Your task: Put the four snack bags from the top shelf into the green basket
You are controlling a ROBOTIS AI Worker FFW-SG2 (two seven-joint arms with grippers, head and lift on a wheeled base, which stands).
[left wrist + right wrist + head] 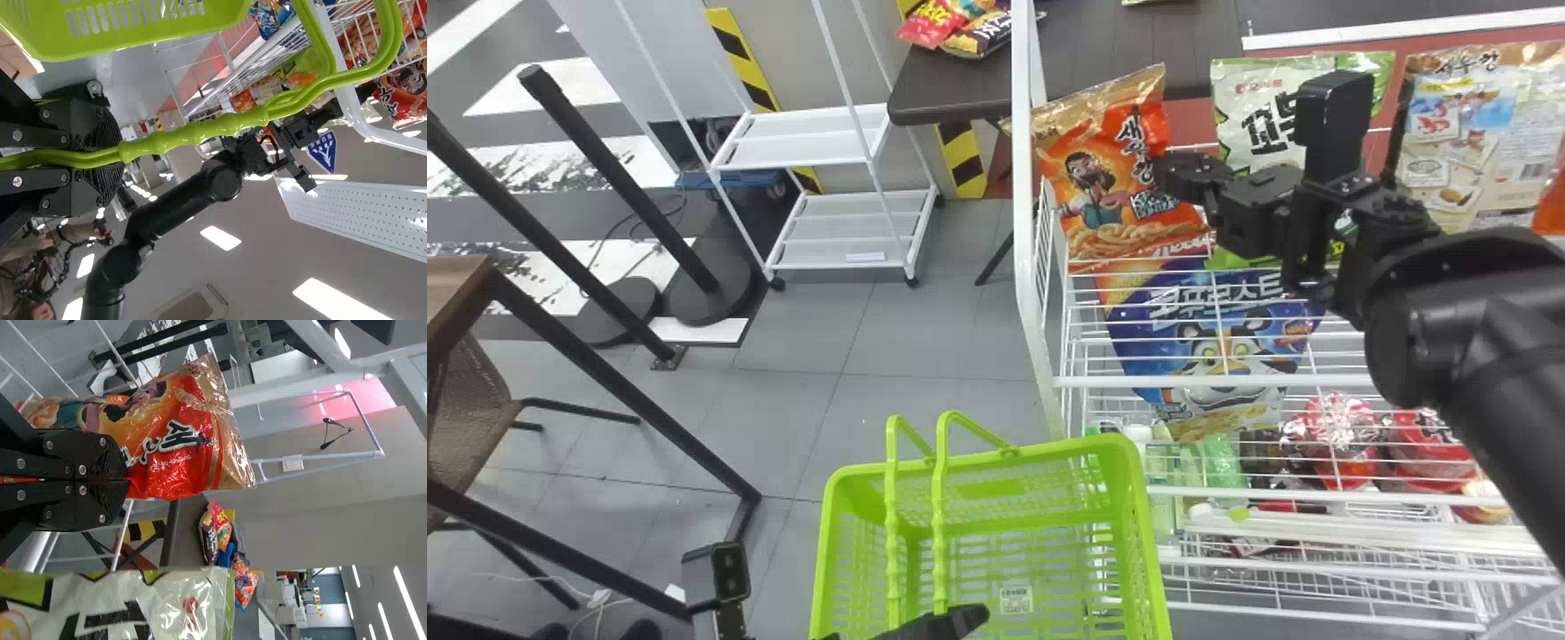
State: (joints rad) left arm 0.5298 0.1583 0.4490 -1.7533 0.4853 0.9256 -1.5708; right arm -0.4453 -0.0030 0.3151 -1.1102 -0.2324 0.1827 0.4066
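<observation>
Right tool pinching orange bag by side edge | left tool gripping handles | likely light, slick, crushable

So the basket is glossy green plastic, handles smooth and shiny too. Snack bags look like crinkly, glossy plastic film. The rack seems to be white-coated metal wire, kinda smooth. Floor's pretty smooth, and the dark counter looks matt.
</observation>
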